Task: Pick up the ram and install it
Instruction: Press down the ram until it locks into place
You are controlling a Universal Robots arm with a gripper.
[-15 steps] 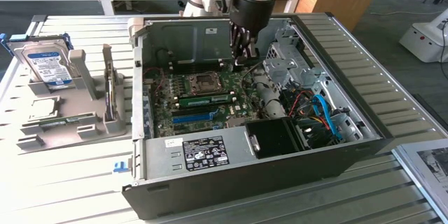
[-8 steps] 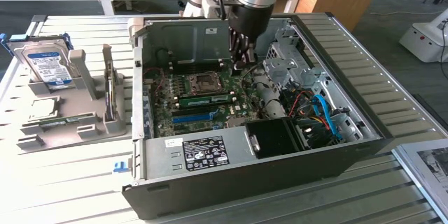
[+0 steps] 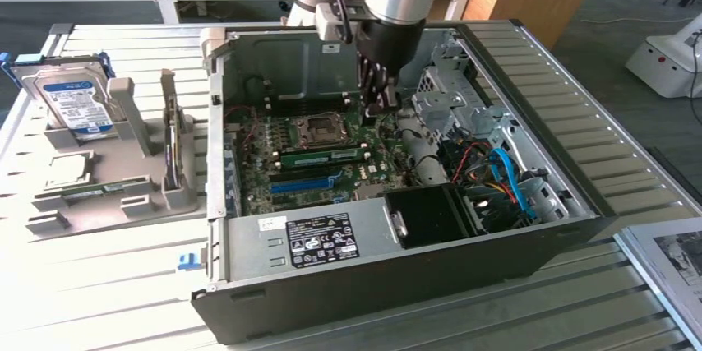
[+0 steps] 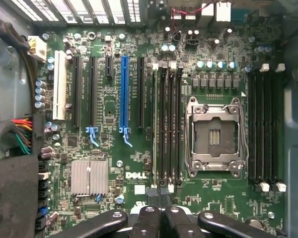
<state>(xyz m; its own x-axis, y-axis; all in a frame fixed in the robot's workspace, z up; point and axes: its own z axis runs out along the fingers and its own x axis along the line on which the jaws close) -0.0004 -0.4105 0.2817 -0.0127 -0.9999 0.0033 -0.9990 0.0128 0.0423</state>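
Note:
The ram, a long green stick, sits on edge in a memory slot of the motherboard, between the CPU socket and the bright blue slot strip. The wrist view sees it edge-on as a thin pale line in the slot farthest from the socket. My gripper hangs inside the open case, just above the board beside the CPU socket and off the ram's end. Its black fingers are pressed together, shut with nothing between them.
The open PC case holds a power supply, a drive cage and blue and red cables. On the exterior view's left, a grey fixture holds a silver hard drive and another green stick.

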